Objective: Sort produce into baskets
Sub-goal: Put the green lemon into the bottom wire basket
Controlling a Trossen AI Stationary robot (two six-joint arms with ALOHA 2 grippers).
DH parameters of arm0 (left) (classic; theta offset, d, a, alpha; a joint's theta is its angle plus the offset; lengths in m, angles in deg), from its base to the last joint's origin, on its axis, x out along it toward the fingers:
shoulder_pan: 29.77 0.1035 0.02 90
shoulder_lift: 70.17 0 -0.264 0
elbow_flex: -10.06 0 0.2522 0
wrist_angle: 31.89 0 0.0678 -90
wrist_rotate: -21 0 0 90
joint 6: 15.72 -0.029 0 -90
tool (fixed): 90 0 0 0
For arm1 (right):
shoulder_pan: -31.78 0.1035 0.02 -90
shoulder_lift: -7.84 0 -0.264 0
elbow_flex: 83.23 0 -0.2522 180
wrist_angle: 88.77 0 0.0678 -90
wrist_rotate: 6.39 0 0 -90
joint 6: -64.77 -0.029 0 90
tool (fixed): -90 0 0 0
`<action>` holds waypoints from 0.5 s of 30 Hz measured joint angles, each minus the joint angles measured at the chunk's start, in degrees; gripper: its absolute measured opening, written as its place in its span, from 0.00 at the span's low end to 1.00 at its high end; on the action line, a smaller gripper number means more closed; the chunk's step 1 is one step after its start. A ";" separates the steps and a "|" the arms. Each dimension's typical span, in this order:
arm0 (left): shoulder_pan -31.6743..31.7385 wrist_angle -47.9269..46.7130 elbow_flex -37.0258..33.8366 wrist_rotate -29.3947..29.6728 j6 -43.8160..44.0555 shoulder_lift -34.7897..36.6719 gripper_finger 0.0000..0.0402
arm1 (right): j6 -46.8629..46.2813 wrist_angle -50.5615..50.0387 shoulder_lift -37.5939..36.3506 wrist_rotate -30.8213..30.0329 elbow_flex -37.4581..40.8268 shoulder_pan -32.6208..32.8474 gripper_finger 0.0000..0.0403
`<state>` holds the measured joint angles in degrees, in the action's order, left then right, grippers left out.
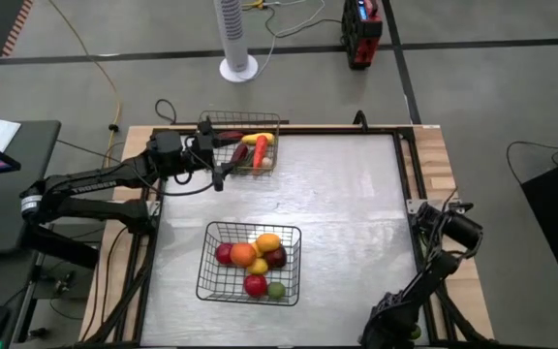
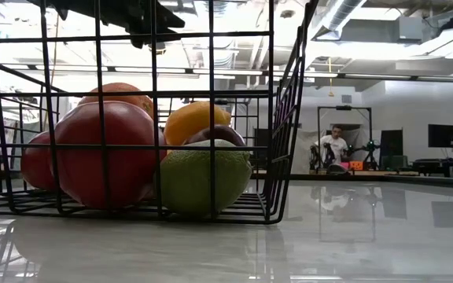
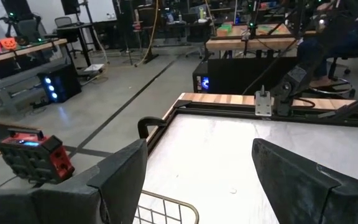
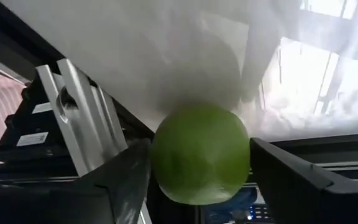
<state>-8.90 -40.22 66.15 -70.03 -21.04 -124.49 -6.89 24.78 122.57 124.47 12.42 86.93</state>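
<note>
The near wire basket (image 1: pixel 207 283) holds round produce: orange, yellow, red, dark red and green pieces; the low view shows them (image 2: pixel 104 153) close up. The far wire basket (image 1: pixel 275 124) holds long red, yellow and dark red pieces. My left gripper (image 1: pixel 223 167) hovers open and empty over the far basket's near rim (image 3: pixel 166 208). My right gripper (image 1: pixel 432 221) is at the table's right edge, shut on a round green fruit (image 4: pixel 199 155). My right gripper pinches the round green fruit between its two fingers, one finger (image 4: pixel 129 180) on each opposite side of it at its widest part (image 4: pixel 160 158). The fingers point down toward the table's right edge. The fruit fills the gap between them.
The metal frame rail and a silver bracket (image 4: pixel 73 118) run along the table's right edge under my right gripper. Bare white table (image 1: pixel 347 194) lies between the baskets and the right arm. A person (image 2: pixel 335 145) sits far off in the room behind.
</note>
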 joint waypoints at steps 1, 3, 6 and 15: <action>0.00 0.02 0.00 0.01 0.00 0.00 0.69 | 0.09 -0.35 -0.04 0.00 0.00 0.00 0.71; 0.00 0.00 0.00 -0.01 -0.02 0.00 0.69 | 0.45 -1.37 -0.15 -0.15 0.00 -0.04 0.67; 0.00 0.01 0.00 -0.01 -0.02 0.00 0.69 | 1.53 -1.57 -0.26 -0.46 0.00 -0.02 0.60; 0.00 0.02 0.00 -0.01 -0.02 0.00 0.69 | 4.72 -4.90 -0.41 -1.61 -0.45 -0.13 0.56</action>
<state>-8.90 -40.20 66.15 -70.03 -21.06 -124.49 -2.17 19.89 122.16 122.87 11.97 86.80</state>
